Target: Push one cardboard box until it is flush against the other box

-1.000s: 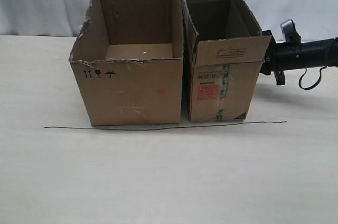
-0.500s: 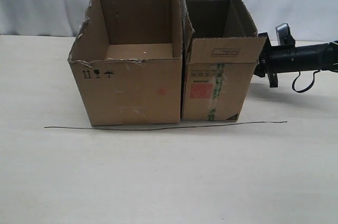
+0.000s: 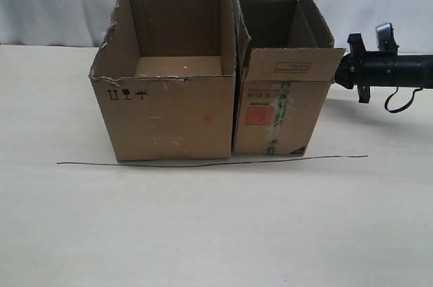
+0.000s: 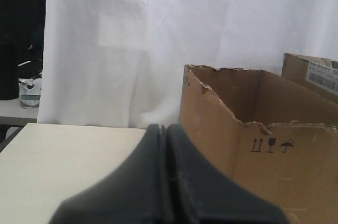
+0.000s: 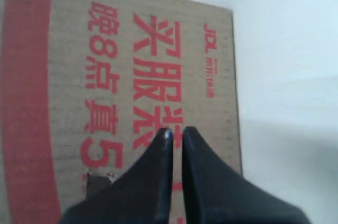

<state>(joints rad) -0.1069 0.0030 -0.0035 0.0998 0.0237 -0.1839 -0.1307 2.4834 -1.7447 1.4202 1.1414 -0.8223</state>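
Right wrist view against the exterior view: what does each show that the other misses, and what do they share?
Only the right wrist view shows the red print and stripe on the narrow carton's side, with the right claw nearly shut before it. Only the exterior view shows the wider carton, the red end label and the thin black line on the table. Both show the narrow carton.

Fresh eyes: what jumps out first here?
Two open cartons stand side by side: a wide plain brown carton with torn top edges on the left, a narrow brown carton with red label and green tape on the right. The black right gripper, fingers together, points at the narrow carton's red-printed side.
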